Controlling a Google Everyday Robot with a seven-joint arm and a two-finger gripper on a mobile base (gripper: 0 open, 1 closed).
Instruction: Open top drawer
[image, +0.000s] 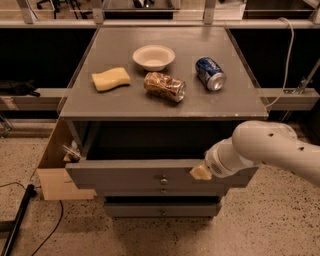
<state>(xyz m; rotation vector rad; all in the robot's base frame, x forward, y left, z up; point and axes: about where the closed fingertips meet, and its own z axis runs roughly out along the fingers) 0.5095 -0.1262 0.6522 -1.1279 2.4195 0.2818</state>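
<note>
So the top drawer (125, 175) is sticking well out of the cabinet (125, 102), and you can see down into the dark box behind the front panel. The gripper (201, 172) sits at the upper edge of that front panel, off to the right of the knob (163, 180) and a touch higher. It's not on the knob itself. I honestly can't tell if it's spread apart or closed, too much of it is tucked behind the wrist. My read is the pull is mostly done. To finish it nicely, keep the pull straight out along the line the knob points. With the contact sitting right of the knob, the drawer could twist on its runners and bind. Go slow near the end so it doesn't slam its stop. A jolt could roll the soda can (210, 73), which lies on its side on the top, above and right of the knob. The bowl (153, 56) straight above the knob looks less risky.
</note>
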